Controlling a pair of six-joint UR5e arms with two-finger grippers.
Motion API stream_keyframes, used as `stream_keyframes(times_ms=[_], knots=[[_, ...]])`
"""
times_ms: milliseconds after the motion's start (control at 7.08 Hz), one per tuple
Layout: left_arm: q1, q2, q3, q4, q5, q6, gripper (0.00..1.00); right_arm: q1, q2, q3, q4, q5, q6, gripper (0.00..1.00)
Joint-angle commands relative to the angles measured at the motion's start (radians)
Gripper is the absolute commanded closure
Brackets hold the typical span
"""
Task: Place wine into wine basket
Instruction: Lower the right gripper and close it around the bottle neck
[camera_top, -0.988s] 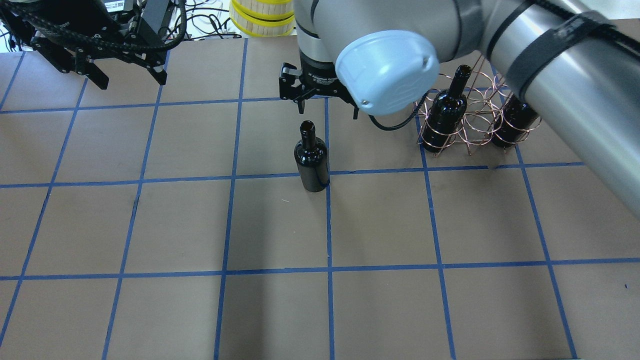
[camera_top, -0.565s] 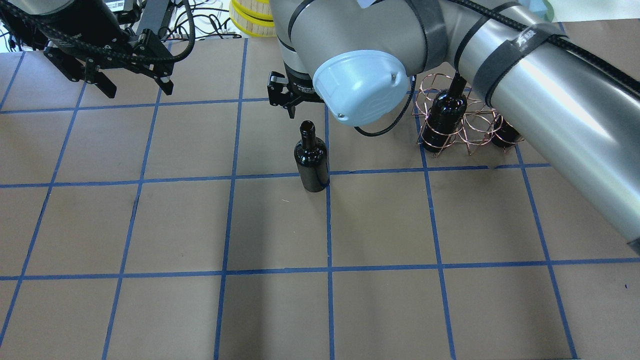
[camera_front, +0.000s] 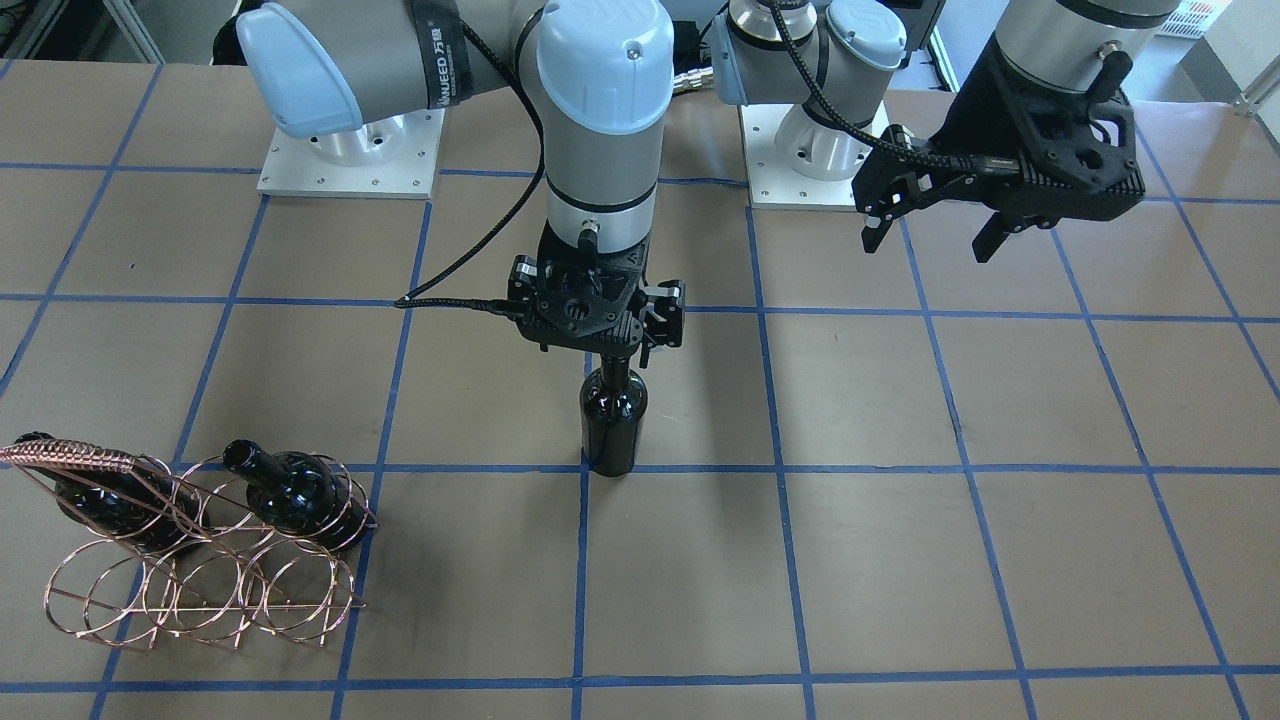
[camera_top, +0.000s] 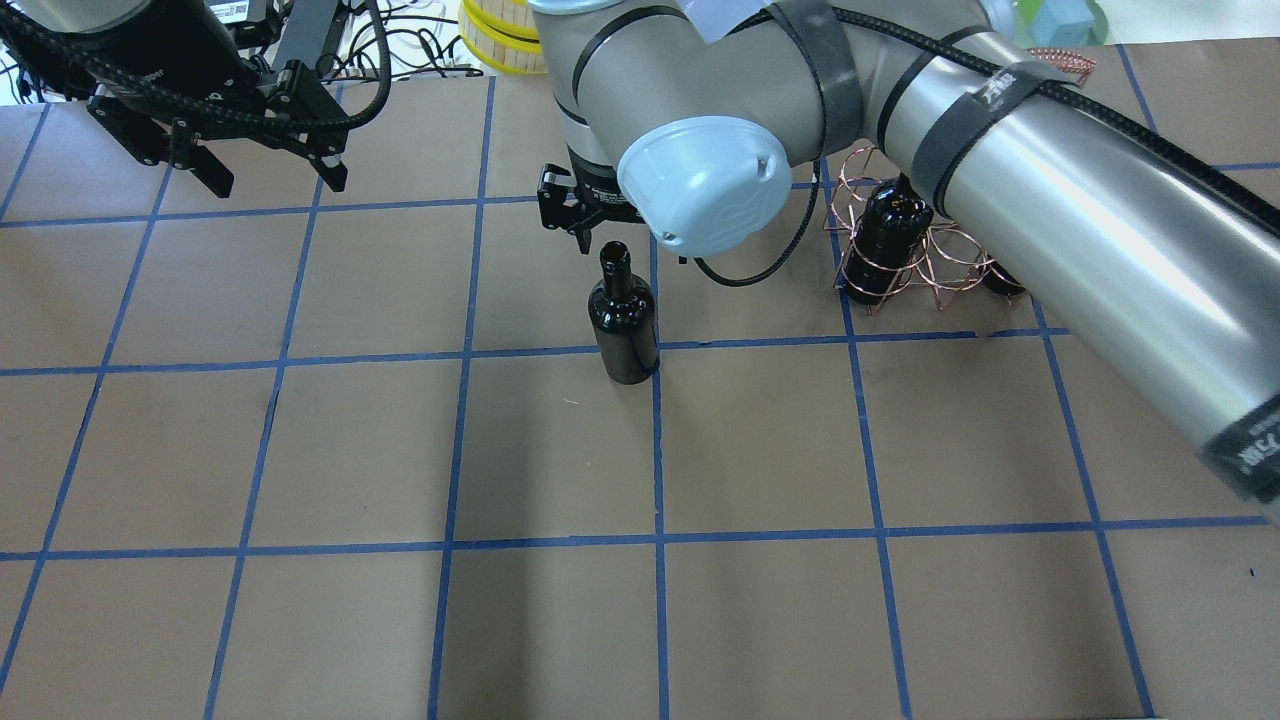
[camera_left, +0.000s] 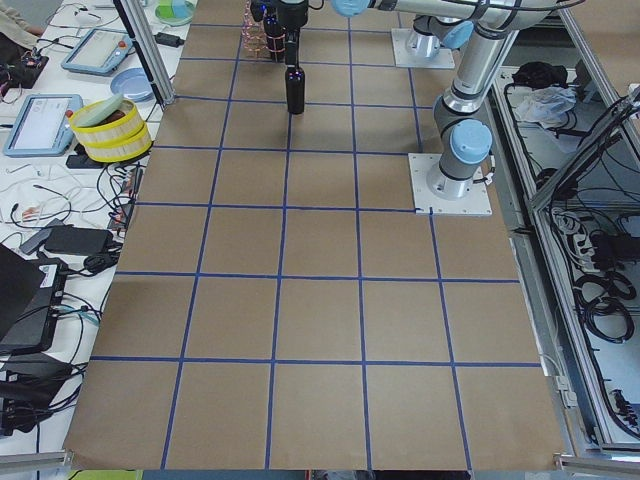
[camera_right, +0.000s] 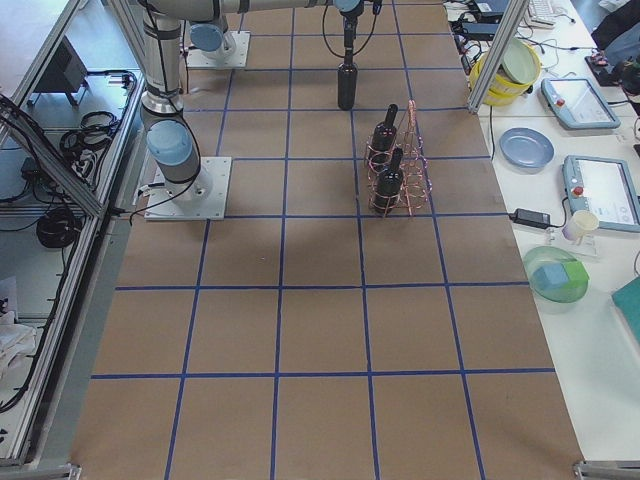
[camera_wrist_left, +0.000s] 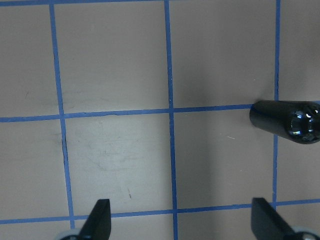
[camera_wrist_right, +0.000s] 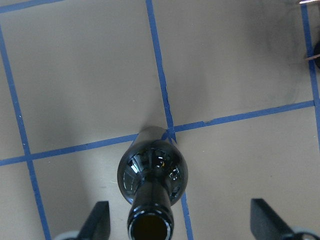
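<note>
The wine (camera_top: 623, 315) stands upright on the brown counter (camera_top: 300, 450), its base on a crossing of the blue tape lines (camera_top: 657, 450), slightly toward 12 o'clock from the middle of the overhead view. The right hand (camera_front: 603, 340) hangs straight above the bottle's neck, pointing down. Its wrist camera shows the two fingers (camera_wrist_right: 101, 215) spread wide, at 9 and 3 o'clock of the open mouth, with bare counter between each finger and the glass. That hand is therefore spread and grips nothing, and the mouth sits nearer the 9 o'clock finger than the other. The wine basket (camera_front: 200, 590) rests on the counter at about 2 o'clock from the wine in the overhead view, well apart from it, with the right arm crossing above part of it. Two more dark bottles lean in its copper hoops, one bottle (camera_front: 290, 495) on the side nearer the wine and another bottle (camera_front: 100, 510) under the twisted handle (camera_front: 70, 458). The left hand (camera_top: 278, 182) hovers above the counter at 10 o'clock in the overhead view, far from the wine. Its fingers are held wide apart and empty, and its wrist camera looks down on tape lines, with the wine at the 3 o'clock edge.
</note>
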Motion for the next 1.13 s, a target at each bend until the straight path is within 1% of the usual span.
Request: stream_keyframes(times_ms=[0, 141, 282, 565, 847, 988], knots=[[-0.001, 0.004, 0.000, 0.000, 0.000, 0.000, 0.00, 0.000, 0.041, 0.001, 0.000, 0.004, -0.006, 0.00], [-0.001, 0.007, 0.000, -0.001, -0.002, 0.000, 0.00, 0.000, 0.042, 0.001, -0.002, 0.031, -0.014, 0.01], [-0.001, 0.007, 0.000, -0.001, 0.000, 0.000, 0.00, 0.000, 0.041, 0.001, 0.000, 0.035, -0.038, 0.12], [-0.001, 0.007, 0.000, 0.000, -0.002, 0.000, 0.00, 0.005, 0.036, 0.002, 0.001, 0.035, -0.085, 0.31], [-0.001, 0.009, 0.000, -0.001, -0.003, 0.000, 0.00, 0.003, 0.035, 0.002, 0.000, 0.035, -0.088, 0.72], [-0.001, 0.007, 0.000, -0.001, -0.005, 0.002, 0.00, 0.003, 0.033, 0.002, 0.000, 0.035, -0.088, 0.78]])
